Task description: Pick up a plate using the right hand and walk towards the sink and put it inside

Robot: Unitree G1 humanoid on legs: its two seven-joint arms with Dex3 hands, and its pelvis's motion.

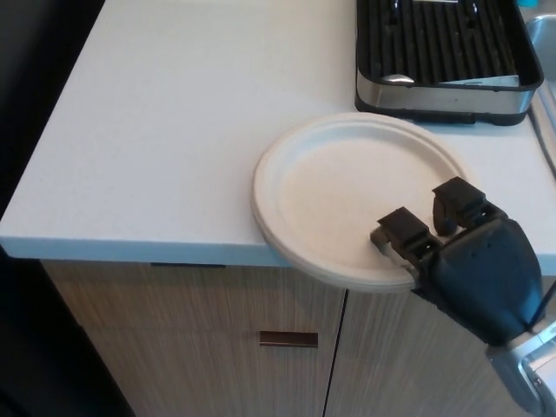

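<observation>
A pale countertop (174, 130) fills most of the head view, its front edge running across the lower half. Below it, wood-grain cabinet doors (217, 347) show a dark recessed pull (287, 339) at about 6 o'clock. A black dish rack (443, 54) with a shiny metal base sits on the counter at 1 o'clock, and a sliver of the sink (543, 35) shows at its right, at the picture's edge.

The white plate (347, 182) lies flat on the counter just right of centre, close to the rack but apart from it, and its near rim overhangs the counter's front edge.

The right hand (452, 252) comes in from 4 o'clock and sits at the plate's 4 o'clock rim. Its two thick fingers (402, 228) curl down over the rim onto the plate's upper face. The thumb is hidden beneath, and the hand clamps the plate. The left hand is out of sight.
</observation>
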